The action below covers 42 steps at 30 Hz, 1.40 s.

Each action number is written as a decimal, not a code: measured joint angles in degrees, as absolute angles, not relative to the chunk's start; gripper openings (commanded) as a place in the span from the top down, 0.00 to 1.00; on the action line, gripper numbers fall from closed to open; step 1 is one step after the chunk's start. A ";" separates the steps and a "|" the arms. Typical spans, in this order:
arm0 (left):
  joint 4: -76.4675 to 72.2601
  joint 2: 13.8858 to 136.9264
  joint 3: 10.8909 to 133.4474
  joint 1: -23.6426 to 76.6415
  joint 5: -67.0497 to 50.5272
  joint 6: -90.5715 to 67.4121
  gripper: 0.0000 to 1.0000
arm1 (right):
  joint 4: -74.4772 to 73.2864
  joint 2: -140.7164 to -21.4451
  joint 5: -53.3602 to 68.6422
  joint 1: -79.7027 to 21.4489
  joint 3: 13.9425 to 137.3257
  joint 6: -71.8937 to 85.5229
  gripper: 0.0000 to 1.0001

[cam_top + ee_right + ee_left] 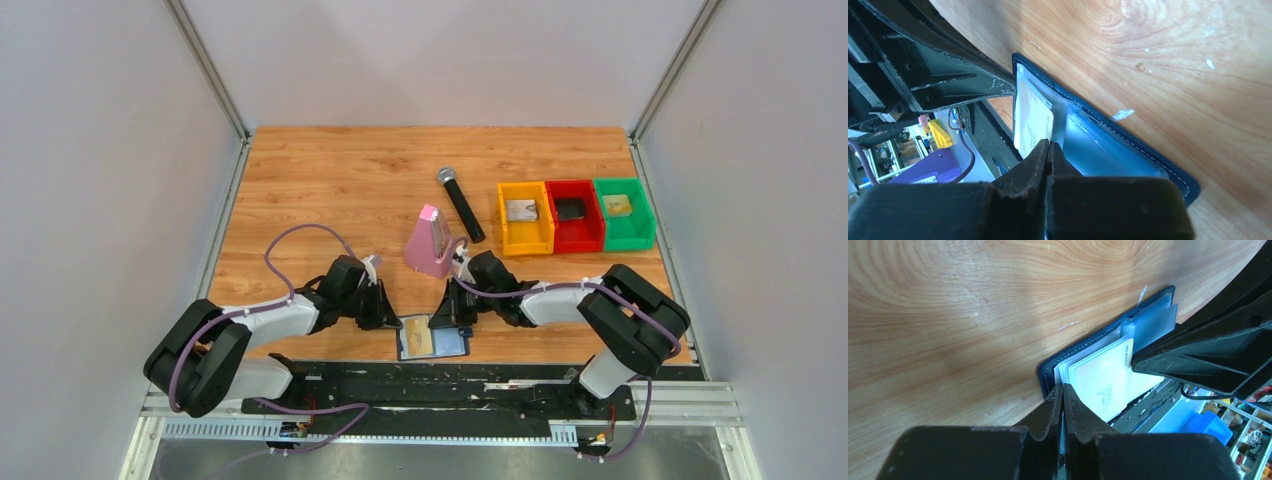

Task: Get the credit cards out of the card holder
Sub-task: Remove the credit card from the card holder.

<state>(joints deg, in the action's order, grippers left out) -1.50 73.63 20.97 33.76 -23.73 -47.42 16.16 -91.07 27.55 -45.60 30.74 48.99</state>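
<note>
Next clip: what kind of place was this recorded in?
Probably a lab data-collection cell, not a home: plain grey panel walls enclose a wooden table, two robot arms are bolted to a rail at its near edge, and small coloured bins sit on it.

Table: light wooden top (330,170) with a clear grain, a little shiny in the wrist views.
Back wall: plain pale grey panel (440,60).
Side walls: left panel (90,180) and right panel (770,150), the same pale grey, no windows.
Corner posts: a thin metal post in the left corner (208,68) and in the right corner (672,68).
Near edge: scratched black plate (450,385), then an aluminium rail (690,400).
Light: soft and even, with weak shadows.
Beyond the edge: blurred coloured clutter (1248,432).
</note>
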 measured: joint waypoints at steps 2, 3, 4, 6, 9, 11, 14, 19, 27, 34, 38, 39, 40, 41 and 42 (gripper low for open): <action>-1.56 73.76 20.97 33.76 -23.92 -47.42 0.89 | 16.71 -91.33 28.29 -45.60 30.65 49.12 1.00; -1.54 73.78 21.02 33.76 -23.92 -47.42 0.89 | 17.08 -91.53 28.67 -45.60 30.59 49.17 1.00; -1.54 73.82 21.06 33.76 -23.94 -47.42 0.89 | 17.58 -91.72 28.93 -45.60 30.37 49.21 1.00; -1.54 73.87 21.06 33.74 -23.97 -47.42 0.89 | 17.91 -91.90 29.34 -45.60 29.89 49.41 1.00; -1.56 73.91 21.08 33.74 -24.03 -47.42 0.89 | 17.89 -91.96 29.43 -45.60 29.82 49.41 0.85; -1.56 73.97 21.08 33.71 -24.12 -47.42 0.89 | 17.65 -91.96 29.19 -45.60 29.82 49.65 0.80; -1.87 74.22 21.17 33.74 -24.18 -47.42 0.89 | 17.41 -91.85 28.93 -45.60 29.89 49.67 0.79; -2.50 74.74 21.19 33.71 -24.58 -47.42 0.90 | 17.06 -91.83 28.58 -45.60 30.06 49.67 0.81; -2.70 75.16 21.39 33.71 -24.91 -47.42 0.90 | 17.45 -92.47 28.58 -45.60 30.06 49.67 0.99; -2.74 75.24 21.39 33.71 -24.91 -47.42 0.91 | 18.39 -92.82 28.91 -45.54 29.89 49.84 1.00; -2.74 75.24 21.41 33.71 -24.93 -47.42 0.92 | 19.88 -92.77 29.32 -44.99 28.84 49.84 1.00; -2.72 75.24 21.43 33.71 -24.91 -47.42 0.92 | 20.10 -92.68 29.54 -44.77 28.53 49.87 1.00; -2.68 75.26 21.45 33.71 -24.91 -47.42 0.92 | 20.36 -92.44 29.67 -44.53 28.18 49.87 1.00; -2.66 75.26 21.45 33.71 -24.91 -47.40 0.92 | 20.47 -91.98 29.71 -44.29 27.79 49.84 1.00; -2.63 75.29 21.47 33.71 -24.91 -47.42 0.92 | 20.47 -91.48 29.71 -44.07 27.44 49.84 1.00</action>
